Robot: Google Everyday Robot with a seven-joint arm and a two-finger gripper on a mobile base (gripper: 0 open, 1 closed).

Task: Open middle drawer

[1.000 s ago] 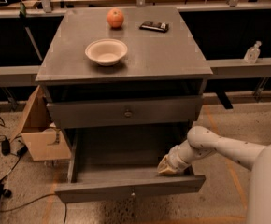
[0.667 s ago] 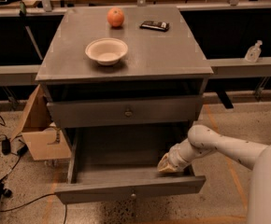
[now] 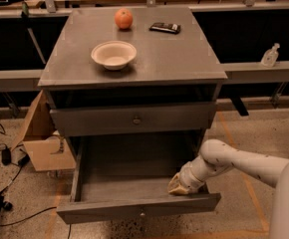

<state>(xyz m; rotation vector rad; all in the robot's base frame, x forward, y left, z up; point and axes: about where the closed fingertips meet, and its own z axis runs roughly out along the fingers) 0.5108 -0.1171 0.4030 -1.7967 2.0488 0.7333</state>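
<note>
The grey cabinet (image 3: 134,59) has a closed upper drawer front (image 3: 94,121) with a small round knob (image 3: 136,119). Below it the middle drawer (image 3: 134,210) stands pulled far out, its inside bare, with a small knob (image 3: 142,214) at the centre of its front panel. Whatever lies under it is hidden. My gripper (image 3: 178,185) reaches in from the right on a white arm (image 3: 234,161). It sits inside the open drawer at its front right corner, just behind the front panel.
On the cabinet top stand a white bowl (image 3: 113,54), an orange fruit (image 3: 123,19) and a dark flat packet (image 3: 165,28). A cardboard box (image 3: 40,138) leans at the cabinet's left, with cables (image 3: 5,158) on the floor. A clear bottle (image 3: 269,56) stands at the far right.
</note>
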